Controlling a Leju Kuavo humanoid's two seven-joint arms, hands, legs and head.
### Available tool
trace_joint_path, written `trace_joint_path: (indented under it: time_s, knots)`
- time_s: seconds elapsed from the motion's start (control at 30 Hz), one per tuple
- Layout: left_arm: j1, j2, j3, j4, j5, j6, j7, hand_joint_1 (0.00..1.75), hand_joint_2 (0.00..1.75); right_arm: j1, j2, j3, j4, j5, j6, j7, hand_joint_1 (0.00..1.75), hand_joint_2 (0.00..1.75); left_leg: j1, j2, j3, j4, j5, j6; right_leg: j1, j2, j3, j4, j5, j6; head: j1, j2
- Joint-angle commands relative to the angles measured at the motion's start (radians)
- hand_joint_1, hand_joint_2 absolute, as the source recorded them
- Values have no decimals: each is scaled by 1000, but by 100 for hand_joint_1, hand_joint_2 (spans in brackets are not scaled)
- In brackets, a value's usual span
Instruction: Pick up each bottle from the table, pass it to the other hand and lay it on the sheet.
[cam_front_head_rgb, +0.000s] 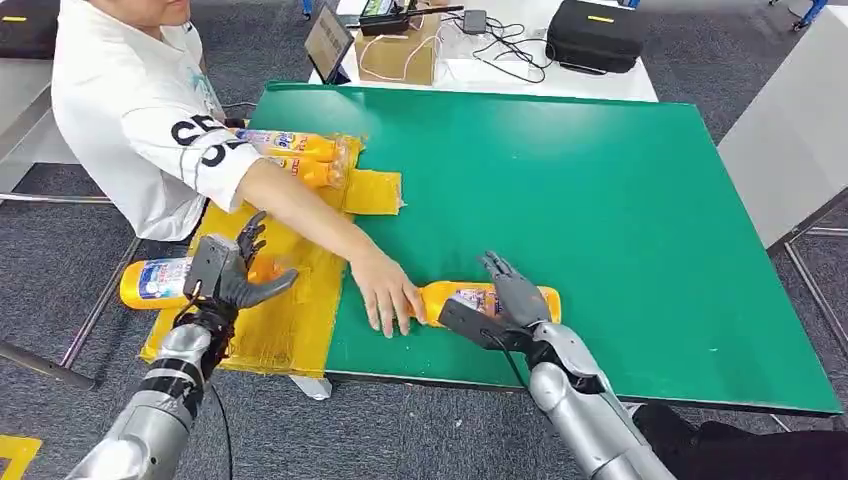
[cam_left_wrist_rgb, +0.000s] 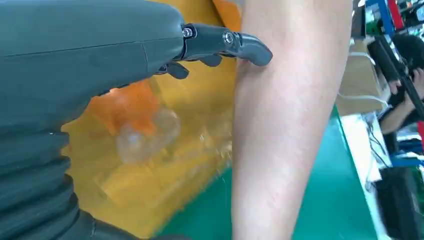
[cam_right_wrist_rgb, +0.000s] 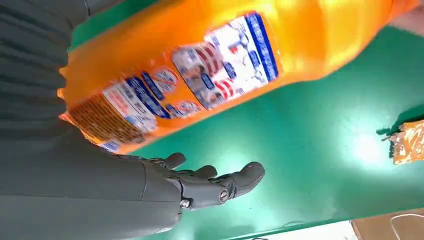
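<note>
- My right robot hand (cam_front_head_rgb: 510, 292) lies over the orange bottle (cam_front_head_rgb: 490, 300) in the lower middle of the head frame. The fingers are spread above the bottle; I judge it is not yet grasped, so this robot hand is released.
- In the right wrist view the bottle (cam_right_wrist_rgb: 215, 70) lies on its side on the green surface (cam_right_wrist_rgb: 300, 165), with my fingers (cam_right_wrist_rgb: 235, 182) beside it and apart from it.
- A person's hand (cam_front_head_rgb: 385, 292) touches the cap end of this bottle. For a good grasp I should wait until this hand leaves, then wrap the bottle around its middle.
- My left robot hand (cam_front_head_rgb: 240, 275) hovers open and holding nothing over the yellow sheet (cam_front_head_rgb: 290, 320) at the lower left, ready to receive.
- Another bottle (cam_front_head_rgb: 155, 282) lies at the sheet's left edge, partly beyond the surface; two more bottles (cam_front_head_rgb: 295, 155) lie at the upper left.
- The person's forearm (cam_left_wrist_rgb: 280, 125) crosses between my robot hands, so the passing path is blocked now. The right side of the surface is free room.
</note>
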Motion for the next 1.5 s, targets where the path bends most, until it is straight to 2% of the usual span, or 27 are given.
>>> trace_joint_path:
  time_s: [0.03,0.2,0.5,0.7,0.77,0.83,1.0,1.03,1.07,1.1,1.2,1.5]
  knots:
    - [-25,-58,2,4,27,-2,10,0,175,8,-32,-8,-34,15,16,17,0,175,0,-1,2,0,-1,-1,1,-2,3,0,-2,-1,0,0]
    - [-18,-58,-24,-25,48,-16,23,0,175,-9,-60,11,17,56,60,49,0,175,1,-2,5,1,-3,-1,2,-3,6,0,-3,-2,0,0]
    - [-18,-56,-28,-24,52,-17,26,0,175,-16,-66,18,30,64,74,55,0,175,1,0,4,0,-2,-1,1,-1,4,-1,-2,-1,0,0]
    - [-3,-64,-48,-48,72,-22,31,0,175,-72,-93,46,135,119,102,82,0,175,2,1,7,1,-4,-1,2,-1,7,0,-3,-2,0,0]
    - [9,-71,-49,-67,90,-32,39,0,175,-84,-96,43,156,131,101,85,0,175,1,0,2,0,-1,0,1,-1,3,-1,-1,-1,0,0]
    - [28,-78,-60,-96,102,-33,47,0,175,-100,-101,47,180,144,107,87,0,175,1,1,7,0,-3,-1,2,-1,7,-1,-3,-1,0,0]
    - [41,-94,-73,-141,145,-35,83,0,175,-116,-136,43,218,99,184,40,0,175,0,-1,2,0,-1,0,1,-1,3,-1,-1,0,0,0]
    - [35,-101,-72,-141,157,-26,95,0,175,-115,-147,46,219,97,182,39,24,175,1,0,4,0,-2,-1,1,-1,5,-1,-2,-1,0,0]
    - [28,-102,-80,-138,167,-25,105,0,175,-115,-151,51,227,96,182,38,145,175,1,-2,2,0,-1,0,1,-2,3,-1,-1,-1,0,0]
    - [21,-100,-96,-133,166,-14,105,0,175,-119,-150,54,245,75,211,28,162,175,1,-1,4,1,-2,-1,1,-2,6,-1,-2,-1,0,0]
    - [0,-101,-130,-109,172,5,112,0,175,-125,-149,66,283,45,220,8,175,175,1,-3,3,0,-1,0,2,-4,5,-2,-1,-1,0,0]
    - [8,-96,-158,-126,185,14,111,0,175,-113,-167,73,261,-12,244,-9,175,175,1,-3,9,0,-1,0,2,-4,11,-3,-2,-1,0,0]
